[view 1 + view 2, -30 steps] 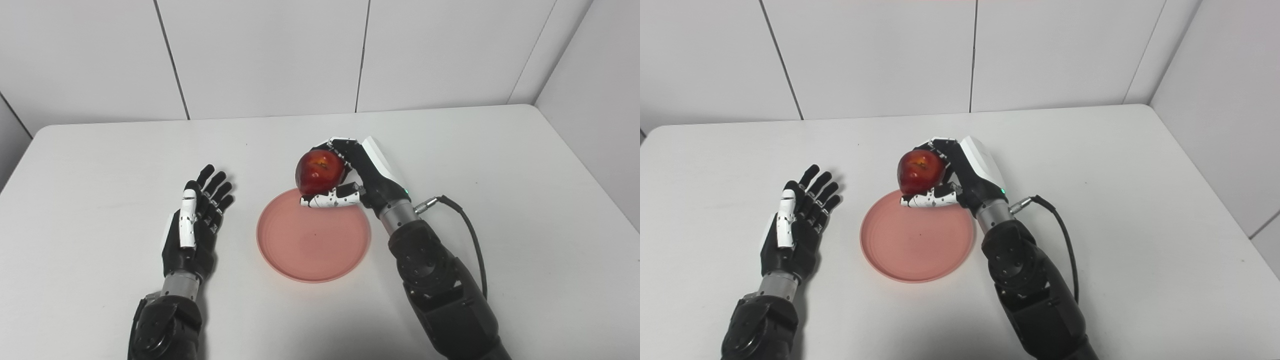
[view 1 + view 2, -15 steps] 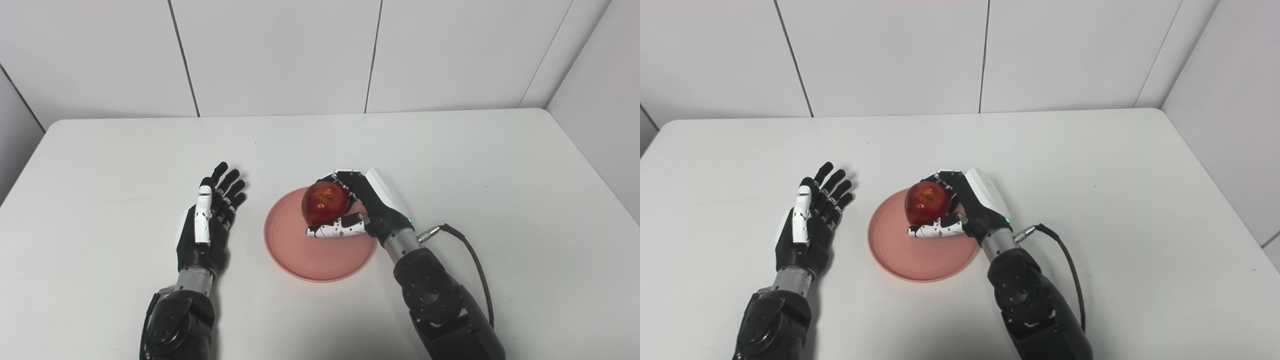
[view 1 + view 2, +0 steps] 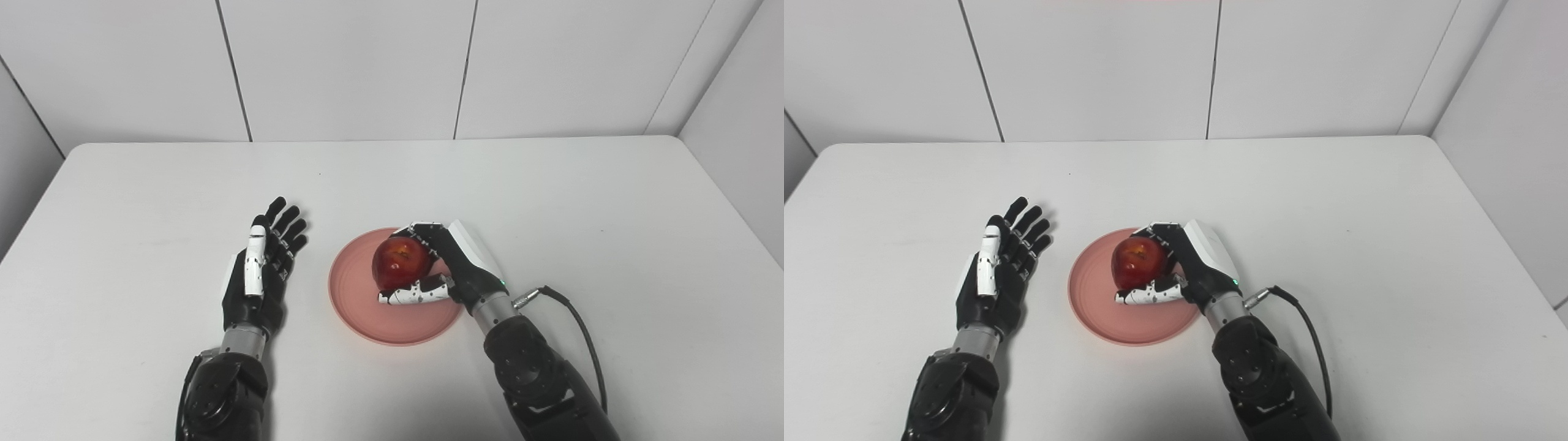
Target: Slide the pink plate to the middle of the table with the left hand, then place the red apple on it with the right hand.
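The pink plate lies flat near the middle of the white table. Over its centre is the red apple, low on or just above the plate; contact cannot be told. My right hand is shut on the apple, fingers curled over its far side and thumb under its near side. My left hand rests open on the table to the left of the plate, fingers spread and a small gap from the rim. In the right eye view the apple sits above the plate.
A black cable loops from my right wrist over the table on the right. White wall panels close off the table's far edge and the right side.
My right hand has carried the apple from above the plate's far rim down and toward me, over the plate's centre. The camera view has shifted. The left hand stays open beside the plate.
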Robot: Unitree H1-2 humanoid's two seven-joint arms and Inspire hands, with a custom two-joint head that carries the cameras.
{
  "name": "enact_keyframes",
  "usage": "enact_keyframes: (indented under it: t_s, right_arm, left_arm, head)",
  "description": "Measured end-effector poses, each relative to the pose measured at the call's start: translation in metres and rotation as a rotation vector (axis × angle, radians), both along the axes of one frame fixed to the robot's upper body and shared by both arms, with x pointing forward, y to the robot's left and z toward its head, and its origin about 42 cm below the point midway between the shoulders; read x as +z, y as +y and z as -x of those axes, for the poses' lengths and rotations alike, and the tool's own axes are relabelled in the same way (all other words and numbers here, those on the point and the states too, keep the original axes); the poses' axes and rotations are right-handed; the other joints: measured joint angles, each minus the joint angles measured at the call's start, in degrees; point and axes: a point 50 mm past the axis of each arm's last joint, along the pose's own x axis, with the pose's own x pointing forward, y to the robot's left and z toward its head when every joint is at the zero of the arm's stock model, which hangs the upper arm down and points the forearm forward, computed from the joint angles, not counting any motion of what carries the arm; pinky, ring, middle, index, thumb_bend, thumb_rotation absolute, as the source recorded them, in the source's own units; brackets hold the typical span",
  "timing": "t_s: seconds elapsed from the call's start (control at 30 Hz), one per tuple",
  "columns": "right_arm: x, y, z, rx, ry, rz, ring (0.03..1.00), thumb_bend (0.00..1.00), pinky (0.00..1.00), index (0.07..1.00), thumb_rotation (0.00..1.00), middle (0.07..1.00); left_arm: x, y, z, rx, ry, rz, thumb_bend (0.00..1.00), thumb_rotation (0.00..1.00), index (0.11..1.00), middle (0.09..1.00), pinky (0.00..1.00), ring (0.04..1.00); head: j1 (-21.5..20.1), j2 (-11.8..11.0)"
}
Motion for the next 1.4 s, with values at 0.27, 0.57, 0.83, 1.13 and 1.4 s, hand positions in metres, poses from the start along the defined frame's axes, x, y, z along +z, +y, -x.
enact_keyframes:
  t_s: [0.27, 0.57, 0.83, 1.13, 1.4]
  right_arm:
    - [-0.0007, 0.0077, 0.0034, 0.036, -0.043, 0.053, 0.445, 0.51, 0.36, 0.488, 0.13, 0.528]
    - [-0.0007, 0.0100, 0.0058, 0.061, -0.086, 0.086, 0.444, 0.51, 0.36, 0.489, 0.13, 0.526]
    - [-0.0015, 0.0096, 0.0059, 0.057, -0.092, 0.105, 0.516, 0.52, 0.43, 0.492, 0.14, 0.593]
    - [-0.0008, 0.0094, 0.0078, 0.059, -0.094, 0.111, 0.664, 0.89, 0.60, 0.686, 0.14, 0.697]
    - [-0.0003, 0.0080, 0.0075, 0.069, -0.085, 0.118, 0.720, 0.95, 0.66, 0.745, 0.17, 0.752]
  left_arm:
    - [0.0003, -0.0016, 0.0001, 0.006, 0.001, 0.004, 0.37, 1.00, 0.883, 0.901, 0.91, 0.897]
    - [0.0010, -0.0052, 0.0003, 0.007, 0.005, 0.013, 0.37, 1.00, 0.886, 0.901, 0.91, 0.895]
    - [0.0010, -0.0058, 0.0005, 0.007, 0.006, 0.015, 0.37, 1.00, 0.884, 0.899, 0.90, 0.894]
    - [0.0009, -0.0056, 0.0005, 0.008, 0.006, 0.015, 0.37, 1.00, 0.889, 0.902, 0.91, 0.898]
    - [0.0009, -0.0055, 0.0005, 0.007, 0.005, 0.015, 0.37, 1.00, 0.890, 0.904, 0.91, 0.899]
  head:
    - [0.35, 0.09]
    - [0.53, 0.09]
    - [0.44, 0.09]
    - [0.09, 0.18]
    - [0.09, 0.26]
